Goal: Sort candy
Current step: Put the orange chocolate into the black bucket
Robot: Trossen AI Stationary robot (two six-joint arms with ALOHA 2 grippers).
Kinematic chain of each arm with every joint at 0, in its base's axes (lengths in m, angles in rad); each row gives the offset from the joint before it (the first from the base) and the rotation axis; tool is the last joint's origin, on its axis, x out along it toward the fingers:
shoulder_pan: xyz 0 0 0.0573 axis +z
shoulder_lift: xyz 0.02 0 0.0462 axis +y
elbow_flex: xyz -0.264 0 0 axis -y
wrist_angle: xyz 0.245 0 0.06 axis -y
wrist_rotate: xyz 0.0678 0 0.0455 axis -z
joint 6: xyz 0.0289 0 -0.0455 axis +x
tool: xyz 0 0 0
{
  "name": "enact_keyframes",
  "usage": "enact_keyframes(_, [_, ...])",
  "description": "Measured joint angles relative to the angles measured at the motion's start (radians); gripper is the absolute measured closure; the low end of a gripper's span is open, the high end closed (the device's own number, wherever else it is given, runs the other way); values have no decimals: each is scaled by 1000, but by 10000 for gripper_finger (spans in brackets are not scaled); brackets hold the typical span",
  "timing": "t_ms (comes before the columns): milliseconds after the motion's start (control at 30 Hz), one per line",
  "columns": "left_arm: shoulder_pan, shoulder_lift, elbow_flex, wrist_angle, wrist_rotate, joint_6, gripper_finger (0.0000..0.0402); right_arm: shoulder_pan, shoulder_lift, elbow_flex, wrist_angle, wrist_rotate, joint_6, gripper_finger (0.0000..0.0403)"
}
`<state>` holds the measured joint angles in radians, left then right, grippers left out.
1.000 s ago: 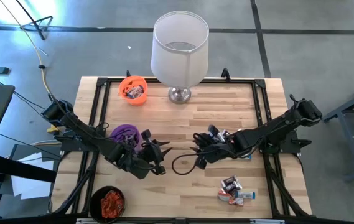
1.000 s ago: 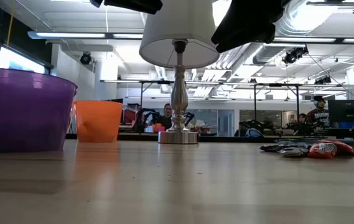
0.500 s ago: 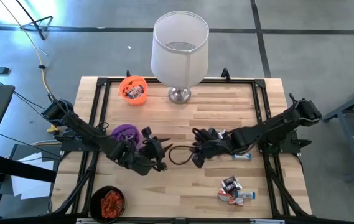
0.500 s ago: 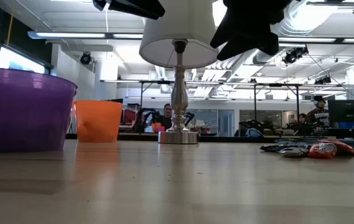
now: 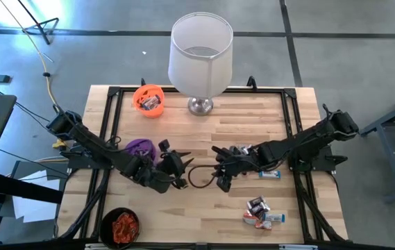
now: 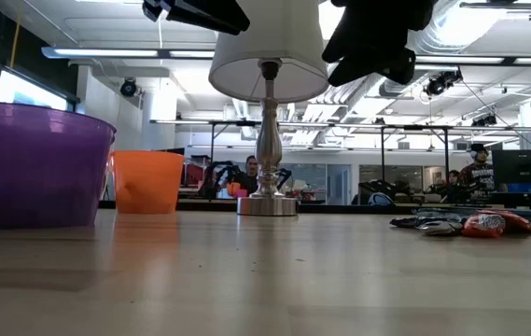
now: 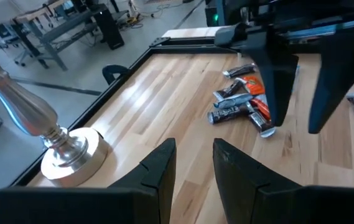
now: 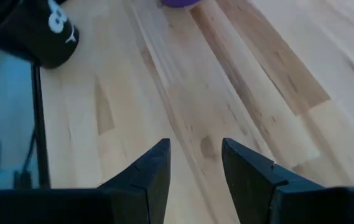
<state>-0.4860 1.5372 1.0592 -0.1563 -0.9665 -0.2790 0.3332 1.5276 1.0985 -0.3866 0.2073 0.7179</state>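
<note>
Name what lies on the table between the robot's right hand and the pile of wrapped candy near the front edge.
Nothing: in the high view, bare wooden tabletop separates the right hand from the pile of wrapped candy.

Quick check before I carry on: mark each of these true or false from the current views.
1. Both grippers are empty. True: the left gripper and right gripper show bare gaps between open fingers.
2. The black cup holds orange-red candy. True.
3. The purple cup stands right beside the lamp base. False: it sits by the left arm; the orange cup is the one nearer the lamp.
4. No candy is left on the table. False: a loose candy pile lies near the front right, and one piece lies by the right arm.
5. The right gripper rests on the candy pile. False: it hovers mid-table, facing the left gripper.
</note>
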Motion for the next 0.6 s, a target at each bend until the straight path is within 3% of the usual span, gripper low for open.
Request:
enact_keyframes(167, [16,0,0,0,29,-15,307,-3,0,0,3,-2,-67,261])
enact_keyframes(333, [27,0,0,0,41,-25,307,-27,-1,0,-34,-67,65,261])
enact_keyframes(600, [48,0,0,1,71,-42,307,-28,-1,0,-488,-152,200,261])
